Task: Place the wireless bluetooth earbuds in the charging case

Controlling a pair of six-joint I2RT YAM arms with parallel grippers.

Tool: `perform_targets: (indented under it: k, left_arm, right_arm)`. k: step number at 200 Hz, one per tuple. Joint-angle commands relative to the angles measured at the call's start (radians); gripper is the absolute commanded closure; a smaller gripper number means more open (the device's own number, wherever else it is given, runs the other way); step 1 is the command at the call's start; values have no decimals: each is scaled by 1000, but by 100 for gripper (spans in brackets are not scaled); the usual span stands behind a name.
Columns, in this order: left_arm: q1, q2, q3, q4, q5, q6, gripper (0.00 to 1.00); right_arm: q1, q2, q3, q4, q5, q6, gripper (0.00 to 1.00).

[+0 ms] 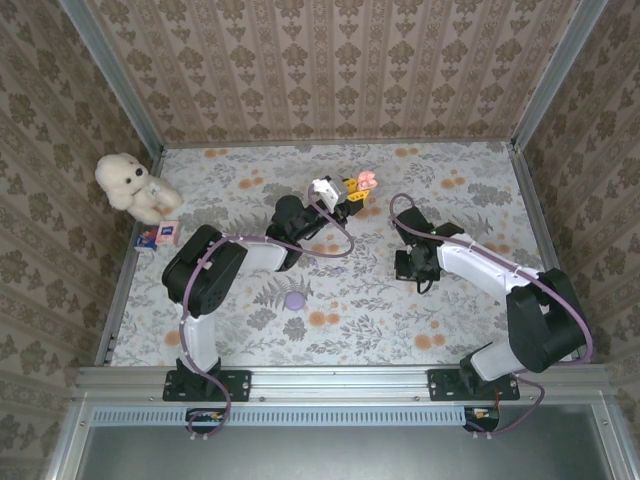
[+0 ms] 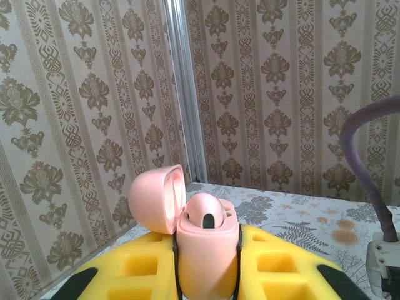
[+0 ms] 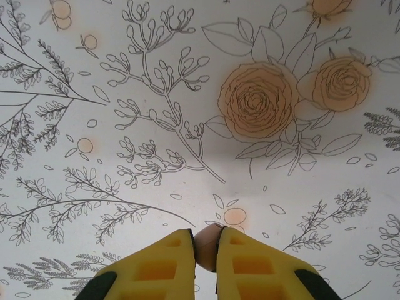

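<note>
Plainly, the left end effector [image 2: 208, 245] is clenched on the charging case [image 2: 206, 275], a smooth, glossy pale-pink shell with rounded corners. It is squeezed upright between two yellow fingers [image 2: 144, 269] moulded with square pockets. Its domed lid [image 2: 155, 200] is hinged open and tilts to the left. One earbud [image 2: 206, 214] sits in the top of the case, a small rounded pink bean with a dark oval mark. In the top view this end effector is raised over the far middle of the bench [image 1: 480, 170].

The right end effector [image 3: 206, 236] points down at the cloth [image 3: 156, 181]. Its two yellow pocketed fingers [image 3: 156, 269] are nearly together, pinching a second earbud [image 3: 207, 249]. This is a tiny pale pinkish nub, and only its tip shows between the pads. In the top view this end effector is right of centre, well apart from the case.

The cloth is matte and pale, printed with grey line-drawn sprigs and orange roses. One lilac disc [image 1: 294, 299], flat and round like a coin, lies on it near the left arm. One fluffy cream plush toy [image 1: 130, 185] sits at the far left corner, with two small flat packets [image 1: 158, 235] just beside it. Damask-patterned wallpaper [image 1: 340, 70] lines the three walls, which are framed by grey metal rails [image 1: 120, 90].

The count is two arms, two end effectors, one pink case and two pinkish earbuds.
</note>
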Motion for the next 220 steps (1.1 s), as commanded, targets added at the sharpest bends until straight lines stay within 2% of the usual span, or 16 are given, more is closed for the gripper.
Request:
perform_targets:
  k: [1,78,130,220]
  left_arm:
    - [-7,7,24,40,-5,-17,100]
    - [-10,5,27,39,-7,-16,100]
    - [-9,5,26,39,-10,-11,100]
    - [-7,8,34,40,-9,-11,100]
  right_arm:
    - [-5,17,-36,32,-29,31,87]
    - [-6,155,-40,88,-30,51,86]
    - [-3,141,-48,66,-24,37,70]
    - [36,163,-19,23,0,27,66]
